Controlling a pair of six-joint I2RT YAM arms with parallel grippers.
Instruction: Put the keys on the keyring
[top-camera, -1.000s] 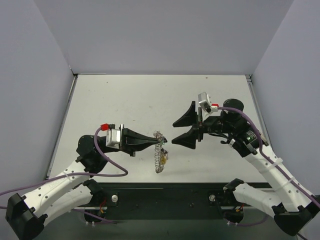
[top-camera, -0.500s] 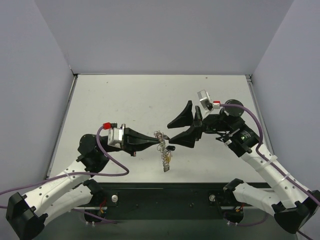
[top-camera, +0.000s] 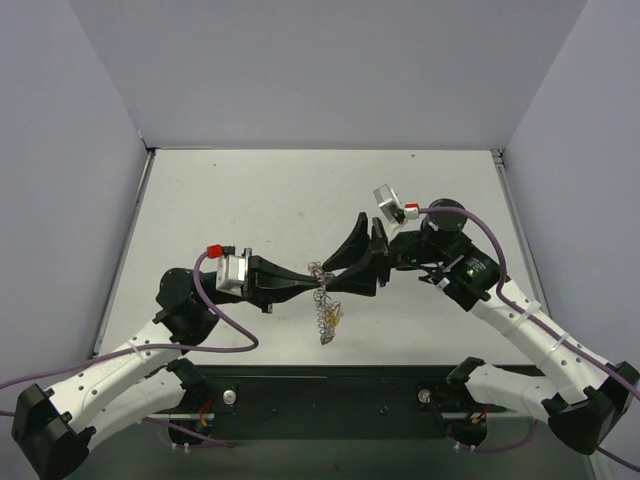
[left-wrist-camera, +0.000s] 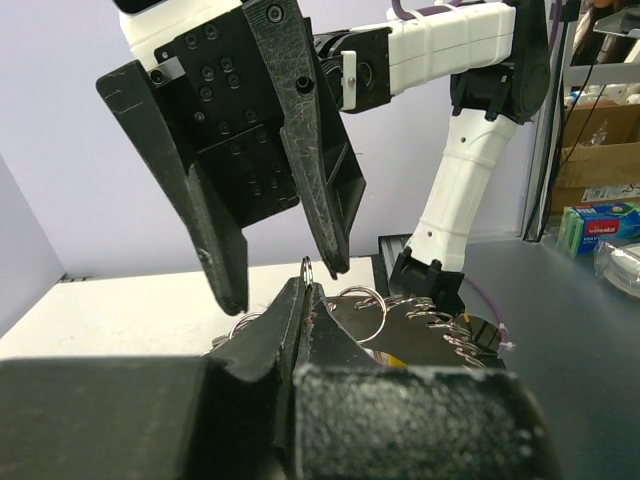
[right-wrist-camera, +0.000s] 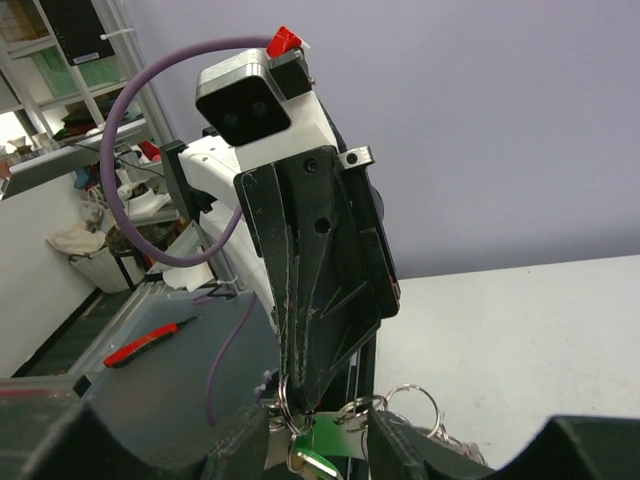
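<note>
Jaws of the left gripper (top-camera: 306, 284): pressed together on the upper end of the keyring (top-camera: 321, 305), which we log as held above the table (top-camera: 240, 200), right of that gripper. Jaws of the right gripper (top-camera: 343, 272): spread apart, one on either side of the left fingertips, gripping nothing. Keyring: hangs from the pinch, trailing toward the near edge. Keys (top-camera: 332, 316): bunched on the ring; we note a green key (right-wrist-camera: 318, 440) and a yellowish head, and cannot tell the others' colours.
</note>
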